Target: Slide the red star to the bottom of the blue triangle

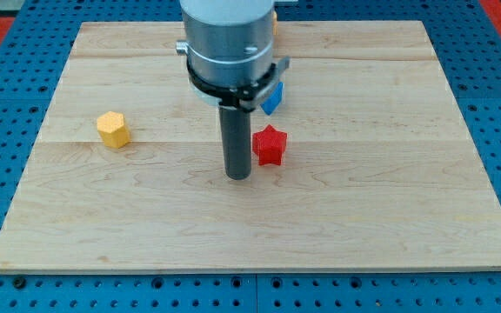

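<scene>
The red star [270,145] lies near the middle of the wooden board, just below the blue triangle [273,98], which is partly hidden behind the arm's grey body. My tip [237,175] rests on the board just left of and slightly below the red star, a small gap between them.
A yellow hexagonal block [112,129] sits at the view's left. A sliver of an orange block [274,23] shows behind the arm near the board's top edge. The wooden board [407,191] lies on a blue pegboard.
</scene>
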Motion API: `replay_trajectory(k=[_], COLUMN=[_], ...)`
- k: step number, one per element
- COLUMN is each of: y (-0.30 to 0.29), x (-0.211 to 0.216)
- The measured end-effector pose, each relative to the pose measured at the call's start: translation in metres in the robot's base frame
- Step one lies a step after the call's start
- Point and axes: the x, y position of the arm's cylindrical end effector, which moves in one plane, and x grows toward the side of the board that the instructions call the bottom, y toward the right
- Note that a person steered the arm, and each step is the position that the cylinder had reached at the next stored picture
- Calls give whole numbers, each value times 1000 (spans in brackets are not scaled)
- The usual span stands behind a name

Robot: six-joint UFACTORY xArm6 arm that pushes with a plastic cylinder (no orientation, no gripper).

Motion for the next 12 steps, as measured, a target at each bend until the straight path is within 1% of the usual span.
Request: replay_trajectory(k=[2,3,4,5,6,8,10,12], y=[6,6,24,42,48,48,42,14], x=[-18,-18,-9,11,9,-10,-14,-14])
